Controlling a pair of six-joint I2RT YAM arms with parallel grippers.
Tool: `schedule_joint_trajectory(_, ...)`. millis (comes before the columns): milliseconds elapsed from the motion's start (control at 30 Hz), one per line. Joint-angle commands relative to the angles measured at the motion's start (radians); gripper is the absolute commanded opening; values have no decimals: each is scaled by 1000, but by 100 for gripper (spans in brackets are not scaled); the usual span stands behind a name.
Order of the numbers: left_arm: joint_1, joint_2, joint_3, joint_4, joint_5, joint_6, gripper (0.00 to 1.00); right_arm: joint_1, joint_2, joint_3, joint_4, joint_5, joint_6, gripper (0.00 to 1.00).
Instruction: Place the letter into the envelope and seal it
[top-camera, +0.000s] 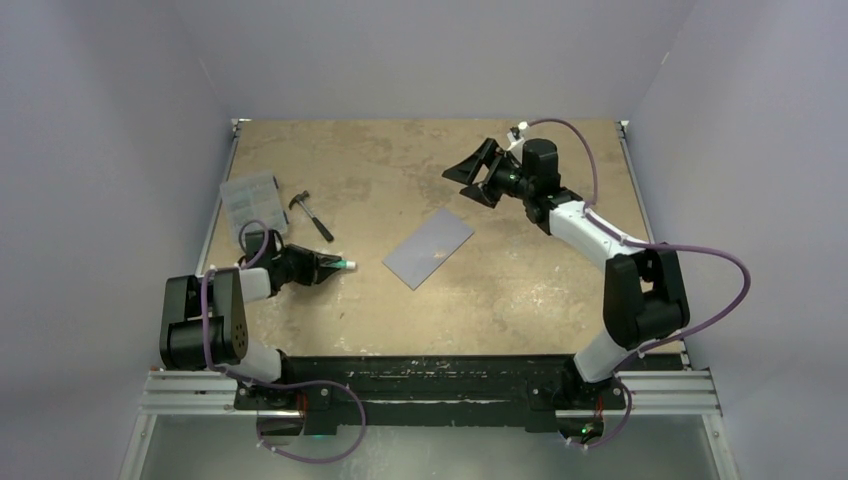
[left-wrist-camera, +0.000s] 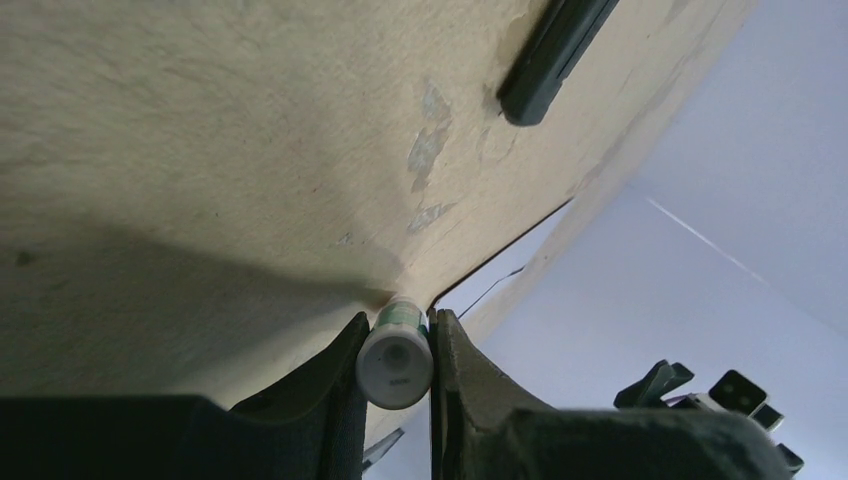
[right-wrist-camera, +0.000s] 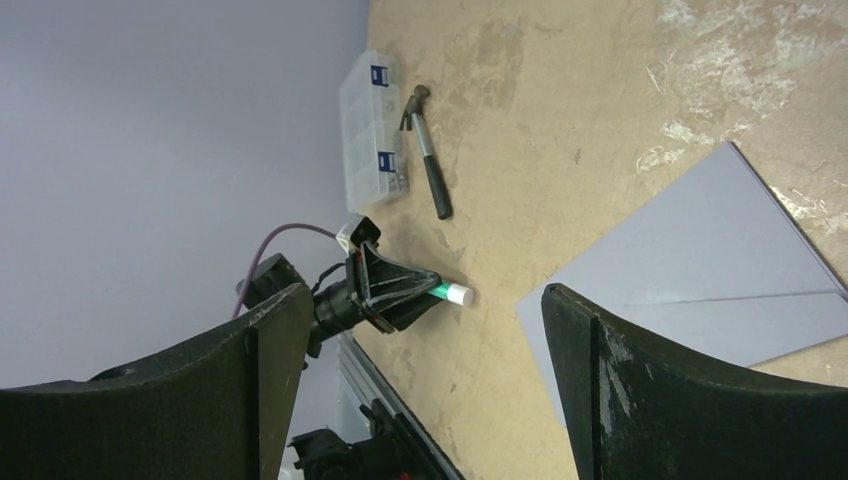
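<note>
The grey-blue envelope (top-camera: 430, 247) lies flat in the middle of the table, its flap folded down; it also shows in the right wrist view (right-wrist-camera: 700, 270). The peach-tan letter is not in view. My left gripper (top-camera: 335, 264) is low over the table left of the envelope, shut on a white and green glue stick (top-camera: 346, 264). The left wrist view shows the stick (left-wrist-camera: 395, 368) pinched between the jaws of the left gripper (left-wrist-camera: 397, 322). My right gripper (top-camera: 472, 172) is open and empty, raised beyond the envelope's far side, and its jaws stand wide apart in its own view (right-wrist-camera: 420, 295).
A clear ribbed plastic box (top-camera: 253, 200) sits at the far left, with a small hammer (top-camera: 312, 215) beside it. Both show in the right wrist view, the box (right-wrist-camera: 370, 130) and the hammer (right-wrist-camera: 430, 170). The hammer's handle (left-wrist-camera: 550, 55) lies just ahead of the left gripper.
</note>
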Motion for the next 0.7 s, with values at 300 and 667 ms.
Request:
schedule_joint_trajectory(300, 13, 40, 5, 80, -61, -63, 42, -11, 20, 39, 79, -65, 14, 84)
schedule_joint_trajectory(667, 13, 24, 87, 4, -76, 51, 47, -11, 25, 31, 91, -87, 20, 83)
